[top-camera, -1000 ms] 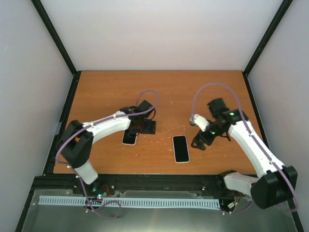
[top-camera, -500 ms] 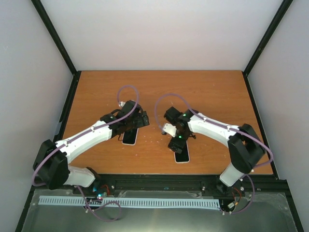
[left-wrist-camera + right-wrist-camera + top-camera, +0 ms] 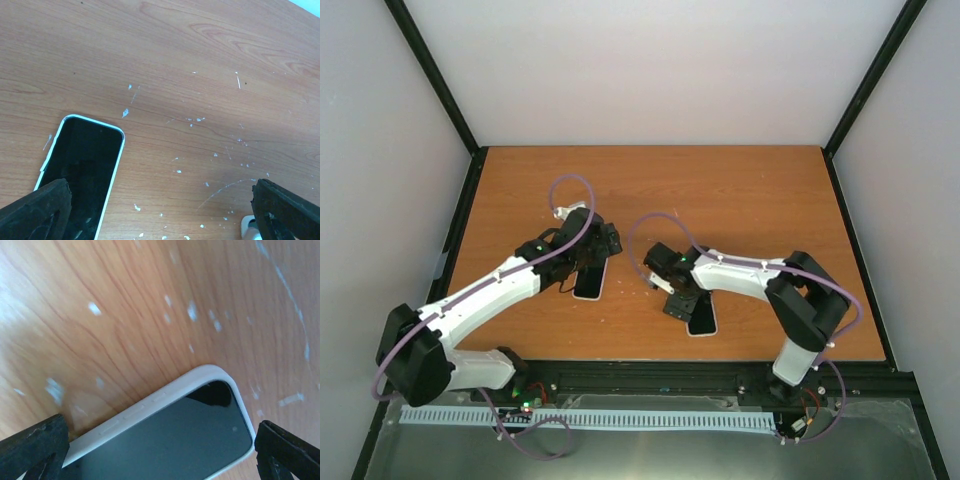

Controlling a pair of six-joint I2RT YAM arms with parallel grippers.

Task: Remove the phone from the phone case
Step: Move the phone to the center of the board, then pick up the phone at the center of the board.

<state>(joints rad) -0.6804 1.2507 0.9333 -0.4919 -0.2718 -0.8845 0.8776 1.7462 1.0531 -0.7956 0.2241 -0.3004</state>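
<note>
White-cased black rectangular phone (image 3: 200,440) lay flat on the brown wooden table (image 3: 750,190), between the fully spread fingers of the right gripper (image 3: 160,450), ungripped. The left gripper (image 3: 160,212), equally wide, hovered above a second white-rimmed black slab (image 3: 85,160).

**Both arms close in on the handsets**

The right fingers (image 3: 30,450), a second ago well out at 3 o'clock, have swung toward 9 o'clock. They now sit low over the 12 o'clock end of the white-cased, black-screened phone (image 3: 703,320). The left fingers (image 3: 35,210) have slid toward 9 o'clock, from beside the white-rimmed black handset (image 3: 587,284) to over its 12 o'clock end. That arm's elbow has dropped toward 7 o'clock.
</note>
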